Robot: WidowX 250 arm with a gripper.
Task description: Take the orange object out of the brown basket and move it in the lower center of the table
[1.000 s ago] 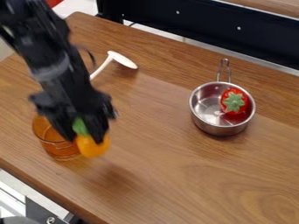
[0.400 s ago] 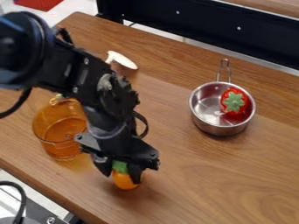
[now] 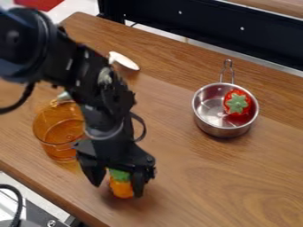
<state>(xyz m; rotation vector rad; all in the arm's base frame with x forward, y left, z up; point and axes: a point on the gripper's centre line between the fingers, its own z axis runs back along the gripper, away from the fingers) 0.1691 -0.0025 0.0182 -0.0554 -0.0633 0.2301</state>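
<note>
Pincer [image 3: 117, 189] gapes around the orange object [image 3: 122, 189] outside the amber container [image 3: 50, 137]; a saucepan [image 3: 220, 131] holds something red [image 3: 237, 105].

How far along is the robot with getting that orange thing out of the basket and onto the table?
Nearly finished, it seems. The orange object is out of the brown basket and down near the table's lower edge. The gripper stands open around it, with a gap at the picture's left, so it looks released. Probably only moving the arm clear is left.
</note>
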